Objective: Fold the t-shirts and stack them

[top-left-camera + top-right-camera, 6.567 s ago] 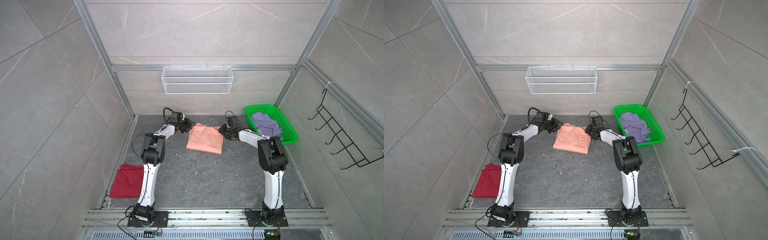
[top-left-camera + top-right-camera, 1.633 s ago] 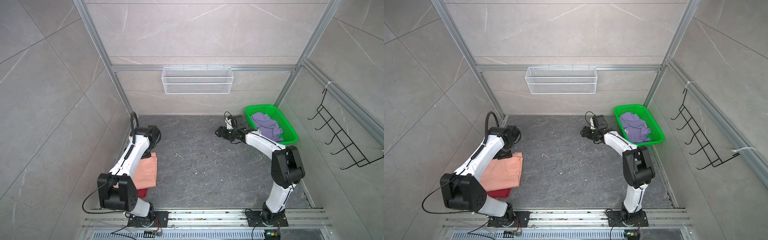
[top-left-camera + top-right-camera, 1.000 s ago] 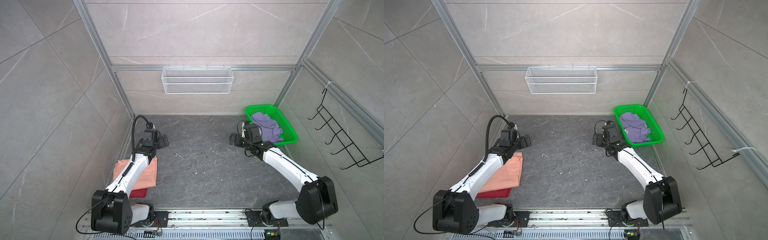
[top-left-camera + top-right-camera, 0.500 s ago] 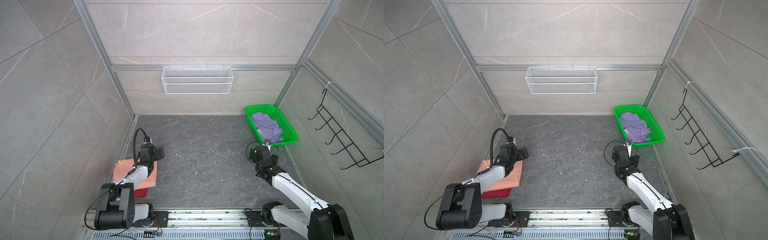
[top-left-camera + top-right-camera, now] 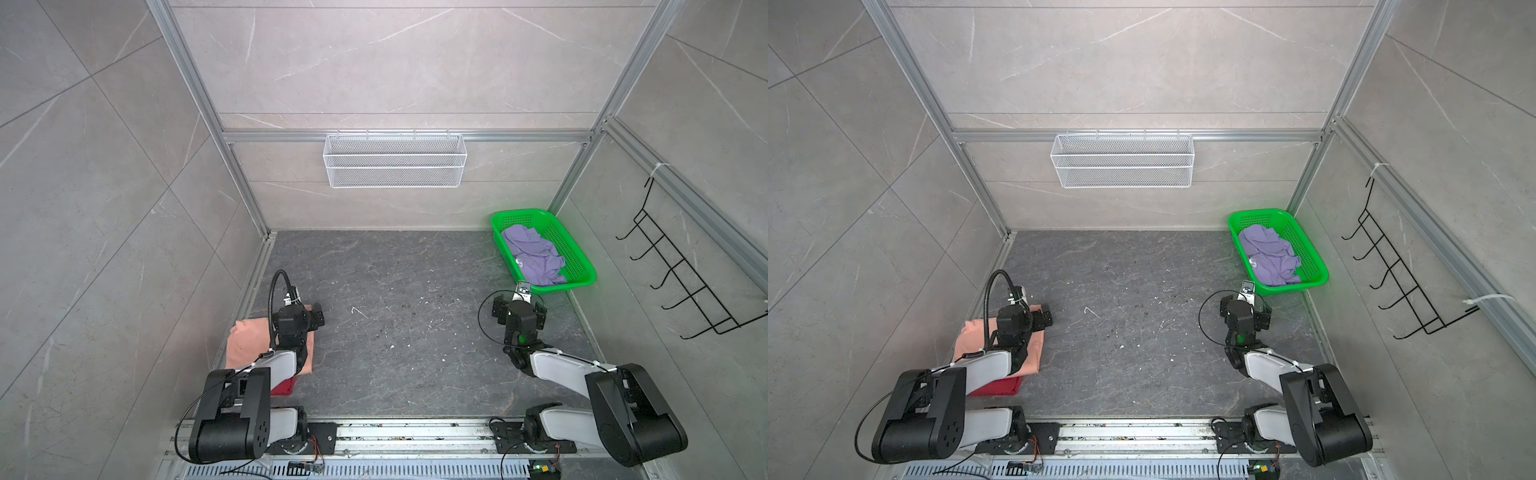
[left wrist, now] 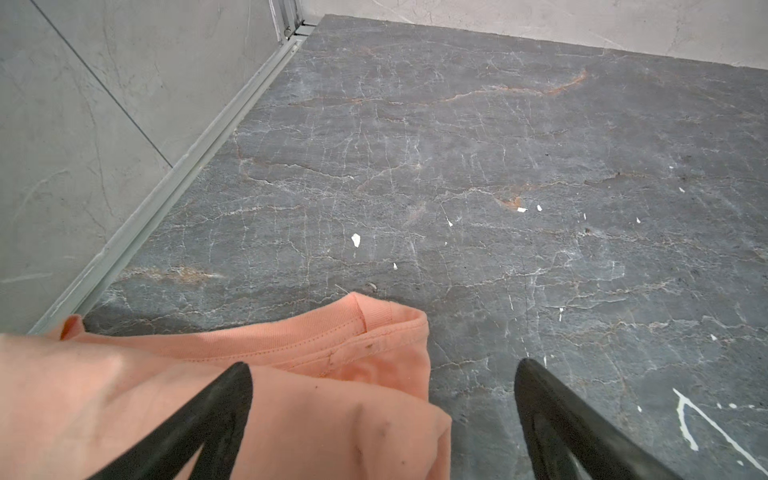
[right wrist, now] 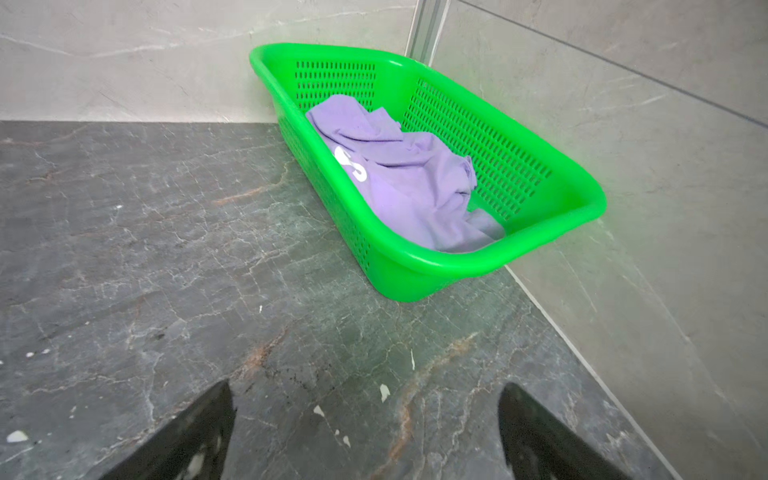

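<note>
A folded peach-orange t-shirt lies at the front left on top of a dark red t-shirt, which only shows at its near edge. My left gripper hangs open just over the peach shirt's far right corner, gripping nothing. A crumpled lavender t-shirt lies in the green basket at the back right. My right gripper is open and empty over bare floor, just in front of the basket.
A white wire shelf hangs on the back wall and a black hook rack on the right wall. An aluminium rail runs along the left wall beside the shirt pile. The dark stone floor lies between the arms.
The peach shirt went from the back middle to the front left, onto the red one, and was let go. Both arms have since drawn back toward the front, grippers staying open.
</note>
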Robot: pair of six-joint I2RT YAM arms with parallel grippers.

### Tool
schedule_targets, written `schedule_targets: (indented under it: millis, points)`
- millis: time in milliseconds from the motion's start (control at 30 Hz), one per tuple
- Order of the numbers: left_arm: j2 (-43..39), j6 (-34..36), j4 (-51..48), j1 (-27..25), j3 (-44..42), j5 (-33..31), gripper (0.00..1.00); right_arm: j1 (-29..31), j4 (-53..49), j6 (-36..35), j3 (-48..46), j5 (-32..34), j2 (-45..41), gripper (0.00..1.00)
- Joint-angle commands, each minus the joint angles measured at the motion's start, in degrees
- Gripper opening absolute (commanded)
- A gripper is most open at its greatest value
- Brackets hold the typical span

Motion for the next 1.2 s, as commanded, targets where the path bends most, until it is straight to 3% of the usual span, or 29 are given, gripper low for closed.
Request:
schedule_targets:
  millis: [0, 200, 367, 467, 567, 667, 733, 1000, 1067, 1167]
  points:
    - [0.8, 2.1, 8.9, 1.1, 0.1, -1.0, 1.0, -0.7, 4.1, -1.9, -1.1, -4.3, -0.7, 0.99]
    - [11.3, 2.2, 14.9, 2.9, 2.5, 2.2, 1.0, -0.8, 1.3, -3.0, 0.7, -9.8, 0.2, 0.99]
    - [11.0, 1.9, 15.7, 3.3, 1.5, 3.2, 1.0, -1.2, -0.2, -3.0, 1.7, -12.6, 0.6, 0.99]
    - [11.1, 2.0, 15.7, 3.4, 1.5, 3.2, 1.0, -2.0, 8.7, -0.9, -0.4, -18.1, 2.9, 0.99]
    - [11.1, 1.9, 15.6, 3.3, 1.6, 3.2, 1.0, -2.2, 9.4, -0.7, 1.9, -18.5, 9.0, 0.99]
    - [11.1, 2.0, 15.3, 3.3, 1.6, 2.7, 1.0, -2.4, 18.0, -0.3, -0.4, -17.5, 13.2, 0.99]
    - [11.2, 2.1, 15.3, 3.1, 1.7, 2.3, 1.0, -2.9, 14.0, 0.3, 0.2, -18.6, 11.8, 0.99]
    - [11.5, 2.6, 14.3, 2.5, 2.5, 1.6, 1.0, -3.4, 13.6, 0.1, 1.1, -20.0, 12.6, 1.0]
    - [11.7, 4.3, 12.7, 2.6, 3.4, 6.5, 1.0, -3.5, 12.8, -0.8, 1.6, -22.4, 12.6, 1.0]
    - [11.7, 4.3, 12.9, 2.7, 3.3, 7.1, 1.0, -3.6, 12.6, -1.0, 1.7, -23.2, 12.7, 1.0]
